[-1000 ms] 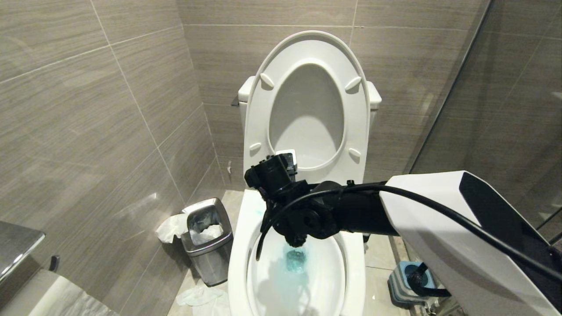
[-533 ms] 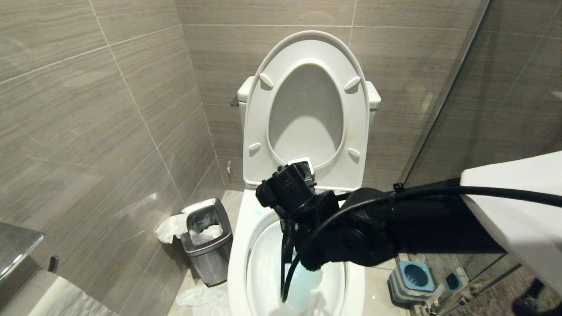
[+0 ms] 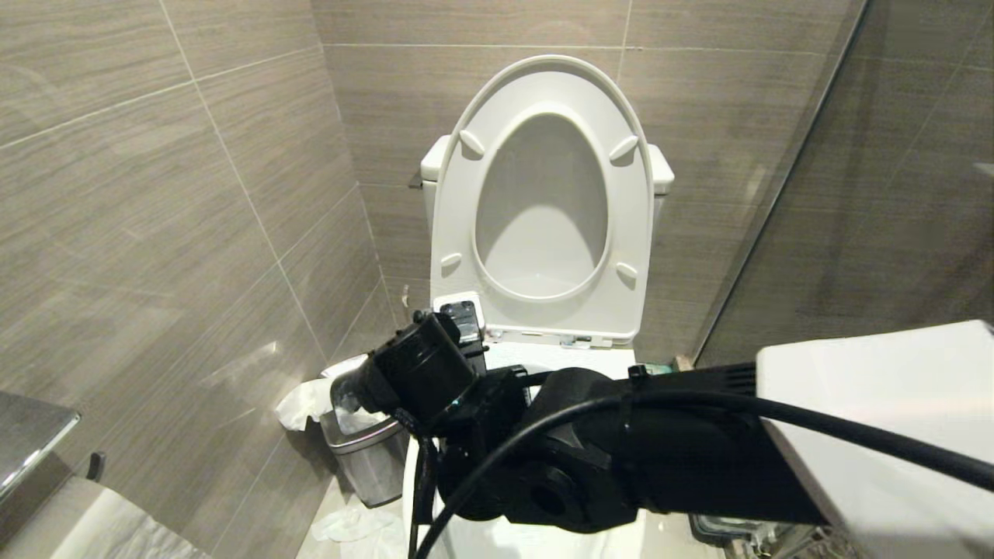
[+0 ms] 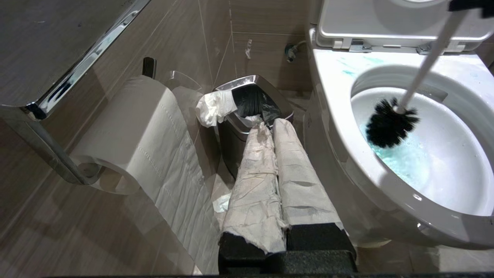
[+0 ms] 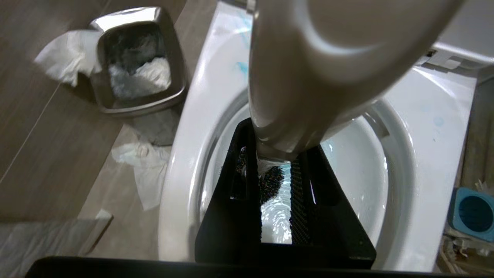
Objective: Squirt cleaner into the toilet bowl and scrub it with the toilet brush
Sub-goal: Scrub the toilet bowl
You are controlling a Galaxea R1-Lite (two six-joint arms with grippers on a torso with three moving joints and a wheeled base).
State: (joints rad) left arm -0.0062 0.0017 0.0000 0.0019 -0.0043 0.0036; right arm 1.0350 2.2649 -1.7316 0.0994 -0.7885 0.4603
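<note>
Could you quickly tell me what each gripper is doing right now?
Left gripper: shut, holding nothing.
Right gripper: shut on the toilet brush, in the toilet bowl.

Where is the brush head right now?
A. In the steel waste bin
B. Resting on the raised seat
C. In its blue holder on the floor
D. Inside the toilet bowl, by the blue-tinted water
D: the brush has its black bristles down in the bowl, held by the right gripper.
</note>
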